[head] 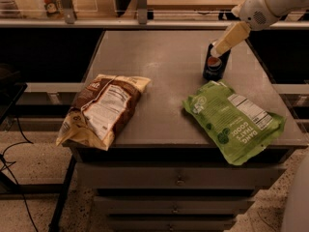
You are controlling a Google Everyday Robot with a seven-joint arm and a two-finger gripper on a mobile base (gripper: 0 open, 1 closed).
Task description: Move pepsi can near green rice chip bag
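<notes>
The pepsi can stands upright on the grey table, right of centre, just behind the top corner of the green rice chip bag. The bag lies flat at the front right and hangs slightly over the table's edge. My gripper comes in from the upper right on a white arm. Its tip is at the top of the can and covers part of the can's upper right side.
A brown and tan chip bag lies at the table's front left, overhanging the corner. Drawers sit under the tabletop. A rail and shelf with items run behind the table. Cables lie on the floor at left.
</notes>
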